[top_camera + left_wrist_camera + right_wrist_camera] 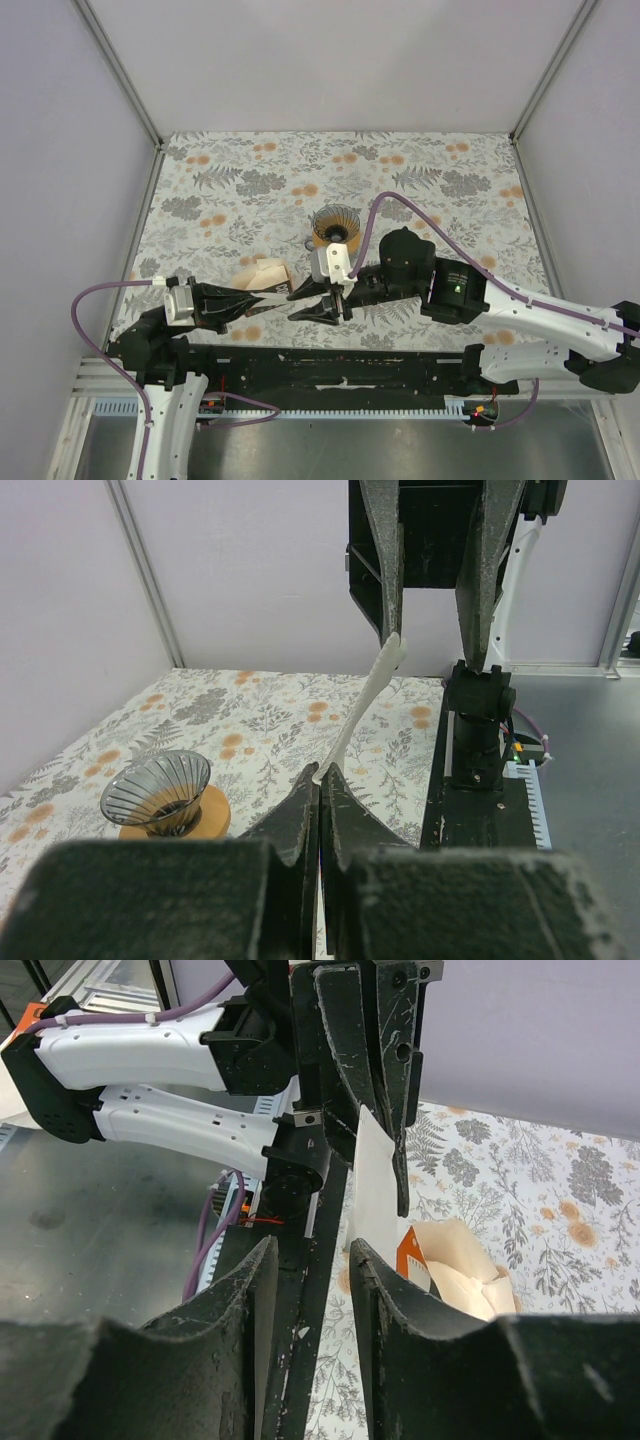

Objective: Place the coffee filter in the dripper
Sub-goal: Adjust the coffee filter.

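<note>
My left gripper (320,775) is shut on the coffee filter (360,710), a thin white paper seen edge-on and held above the table. The filter also shows in the right wrist view (375,1180), pinched in the left gripper (385,1150). My right gripper (310,1255) is open and faces the left one tip to tip. The filter's far edge touches the tip of one of the right gripper's fingers (390,630). The dripper (335,225), a clear ribbed cone, stands on a tan ring (205,815) behind the grippers (272,300) (292,306). It is empty in the left wrist view (157,788).
An orange and white carton (268,275) with its top open lies just behind the left gripper; it also shows in the right wrist view (450,1260). The flowered cloth (450,180) covers the table. A black rail (340,365) runs along the near edge.
</note>
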`<state>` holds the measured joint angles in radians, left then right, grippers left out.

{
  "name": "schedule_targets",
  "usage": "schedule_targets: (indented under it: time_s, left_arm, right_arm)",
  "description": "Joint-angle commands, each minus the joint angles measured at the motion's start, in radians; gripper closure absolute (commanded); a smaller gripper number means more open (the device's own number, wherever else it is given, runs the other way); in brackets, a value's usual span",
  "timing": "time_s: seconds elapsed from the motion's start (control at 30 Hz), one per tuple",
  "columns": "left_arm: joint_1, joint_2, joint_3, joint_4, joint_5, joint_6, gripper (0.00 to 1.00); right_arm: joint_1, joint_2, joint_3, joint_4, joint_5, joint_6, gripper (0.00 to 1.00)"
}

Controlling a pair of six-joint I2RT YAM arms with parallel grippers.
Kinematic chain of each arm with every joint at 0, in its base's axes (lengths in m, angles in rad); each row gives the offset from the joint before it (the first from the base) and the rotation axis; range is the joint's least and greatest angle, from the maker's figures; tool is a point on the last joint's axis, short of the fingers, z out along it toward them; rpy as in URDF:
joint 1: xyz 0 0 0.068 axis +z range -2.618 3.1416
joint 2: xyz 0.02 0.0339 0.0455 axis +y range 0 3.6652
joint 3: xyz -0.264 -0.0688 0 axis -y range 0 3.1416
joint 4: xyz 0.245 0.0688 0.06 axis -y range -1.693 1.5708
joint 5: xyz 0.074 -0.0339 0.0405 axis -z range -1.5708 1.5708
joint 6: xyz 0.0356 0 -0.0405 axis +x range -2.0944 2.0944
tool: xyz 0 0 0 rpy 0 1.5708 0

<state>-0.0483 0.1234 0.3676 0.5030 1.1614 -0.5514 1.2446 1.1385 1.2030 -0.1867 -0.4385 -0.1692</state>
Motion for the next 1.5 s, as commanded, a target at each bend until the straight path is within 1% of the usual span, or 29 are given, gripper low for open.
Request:
schedule_targets:
  time_s: [0.0, 0.1, 0.4, 0.57, 0.67, 0.87, 1.2, 1.47]
  left_arm:
    - [-0.002, 0.005, 0.028, 0.000, 0.011, 0.031, 0.98]
    - [-0.002, 0.001, 0.027, 0.000, 0.012, 0.031, 0.98]
    - [-0.002, 0.001, 0.028, -0.006, 0.014, 0.036, 0.98]
    - [-0.001, 0.001, 0.028, -0.009, 0.012, 0.039, 0.98]
    - [-0.002, 0.001, 0.030, -0.007, 0.012, 0.039, 0.98]
    - [-0.002, 0.001, 0.031, -0.008, 0.014, 0.039, 0.98]
    - [-0.002, 0.001, 0.030, -0.009, 0.012, 0.041, 0.98]
    - [-0.001, -0.004, 0.030, -0.021, 0.017, 0.048, 0.98]
  right_arm:
    - [0.007, 0.007, 0.041, 0.047, -0.039, 0.004, 0.59]
    - [0.007, 0.003, 0.043, 0.046, -0.032, 0.005, 0.62]
    - [0.022, 0.001, 0.038, 0.041, -0.013, -0.007, 0.64]
    - [0.026, -0.002, 0.035, 0.033, 0.004, -0.013, 0.69]
    - [0.026, -0.002, 0.032, 0.030, 0.050, -0.013, 0.66]
    - [0.026, 0.007, 0.041, 0.035, 0.103, -0.013, 0.65]
    - [0.027, 0.036, 0.058, 0.055, 0.083, -0.012, 0.64]
    - [0.029, 0.052, 0.073, 0.043, 0.188, -0.016, 0.62]
